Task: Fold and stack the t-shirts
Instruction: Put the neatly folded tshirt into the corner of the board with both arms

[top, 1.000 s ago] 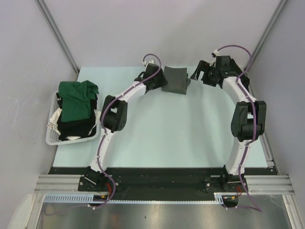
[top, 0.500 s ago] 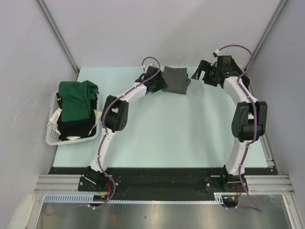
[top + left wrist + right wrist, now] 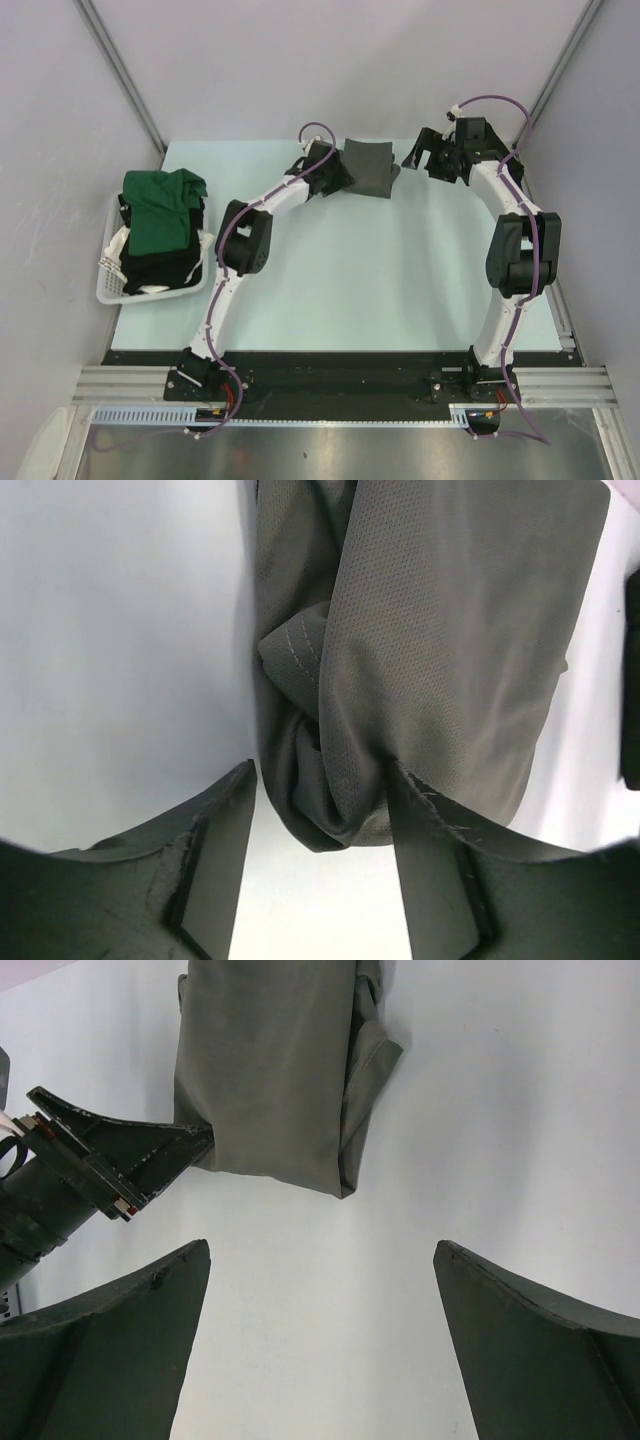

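Well left of your left jaws and nearer you, the basket [image 3: 108, 285] holds the green shirt [image 3: 160, 212] heaped on the black shirt [image 3: 160, 268], both yet to be folded. Your left jaws straddle the bunched edge of the folded grey shirt [image 3: 368, 168] on the table [image 3: 380, 290]; you cannot tell whether they pinch it. Just right of it, your right jaws gape wide, empty. Since a second ago the left arm [image 3: 272, 193] has edged toward the shirt, which has not shifted.
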Robot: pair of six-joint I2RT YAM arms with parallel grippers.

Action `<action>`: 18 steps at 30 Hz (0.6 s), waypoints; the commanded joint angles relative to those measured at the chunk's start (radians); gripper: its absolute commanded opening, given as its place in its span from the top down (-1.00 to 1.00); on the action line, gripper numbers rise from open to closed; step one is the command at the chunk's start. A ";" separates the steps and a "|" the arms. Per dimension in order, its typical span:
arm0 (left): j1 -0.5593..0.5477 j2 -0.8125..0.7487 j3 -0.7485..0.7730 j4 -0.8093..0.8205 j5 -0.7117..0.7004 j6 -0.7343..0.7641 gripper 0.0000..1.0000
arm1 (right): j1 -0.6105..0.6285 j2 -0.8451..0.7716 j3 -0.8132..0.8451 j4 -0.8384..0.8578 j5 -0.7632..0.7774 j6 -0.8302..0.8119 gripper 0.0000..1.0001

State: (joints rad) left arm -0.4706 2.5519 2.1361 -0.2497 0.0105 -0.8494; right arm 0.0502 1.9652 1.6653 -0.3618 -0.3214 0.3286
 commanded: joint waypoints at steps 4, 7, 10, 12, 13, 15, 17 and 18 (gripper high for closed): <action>0.000 0.033 0.039 0.018 0.042 -0.040 -0.08 | -0.006 -0.052 0.001 0.011 0.001 -0.013 -0.99; -0.002 0.034 0.039 0.012 0.045 -0.046 0.05 | -0.009 -0.049 0.004 0.011 -0.001 -0.011 -0.99; -0.002 0.036 0.038 0.013 0.040 -0.043 0.17 | -0.010 -0.048 0.004 0.012 -0.002 -0.010 -0.99; -0.002 0.039 0.041 0.012 0.042 -0.043 0.22 | -0.010 -0.048 0.002 0.012 -0.005 -0.010 -0.99; -0.002 0.039 0.042 0.010 0.039 -0.042 0.24 | -0.012 -0.046 0.001 0.012 -0.007 -0.010 -0.99; -0.002 0.041 0.045 0.009 0.039 -0.042 0.38 | -0.012 -0.046 0.001 0.012 -0.008 -0.008 -0.99; -0.002 0.041 0.042 0.000 0.042 -0.039 0.54 | -0.012 -0.043 0.001 0.014 -0.008 -0.007 -1.00; -0.002 0.039 0.042 -0.003 0.042 -0.039 0.59 | -0.012 -0.043 0.001 0.015 -0.010 -0.003 -0.99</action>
State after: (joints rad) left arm -0.4706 2.5771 2.1407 -0.2298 0.0345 -0.8841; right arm 0.0437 1.9652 1.6650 -0.3618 -0.3222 0.3283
